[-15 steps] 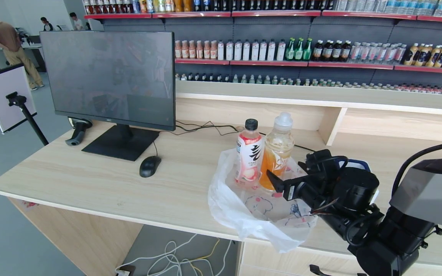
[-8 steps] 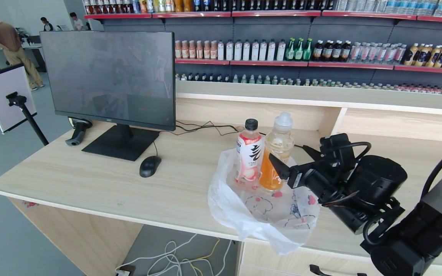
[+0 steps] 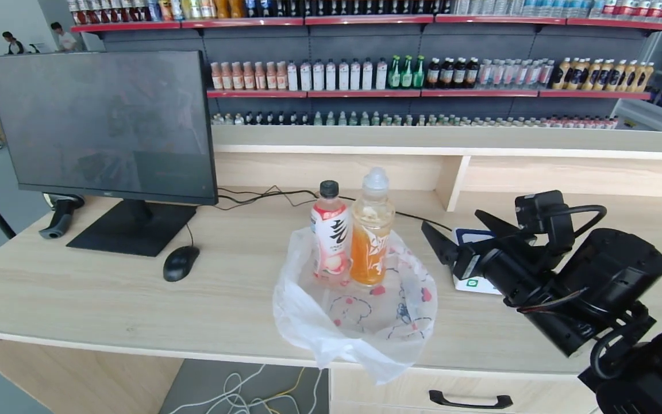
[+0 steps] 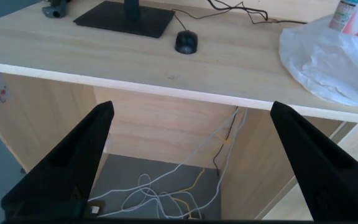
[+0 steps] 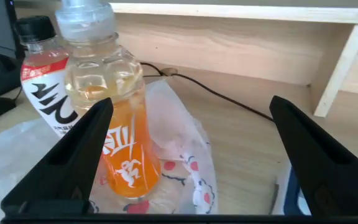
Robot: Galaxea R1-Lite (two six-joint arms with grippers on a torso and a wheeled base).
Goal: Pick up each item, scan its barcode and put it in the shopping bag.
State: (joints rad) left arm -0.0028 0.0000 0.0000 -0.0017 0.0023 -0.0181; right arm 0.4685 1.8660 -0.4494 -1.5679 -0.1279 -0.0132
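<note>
Now | right gripper [image 3: 452,223]: jaws spread, empty, drawn back from the bottles | left gripper [image 4: 191,107]: jaws spread, below tabletop [image 3: 135,299] edge | pink bottle [image 3: 331,236], orange bottle [image 3: 371,236]: upright in bag [image 3: 360,313] | camera panned | likely both bagged, release finished

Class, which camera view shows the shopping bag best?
The head view: the whole shopping bag lies open, two bottles standing in it. The left wrist view shows one crumpled side; the right wrist view a printed patch under the bottles.
</note>
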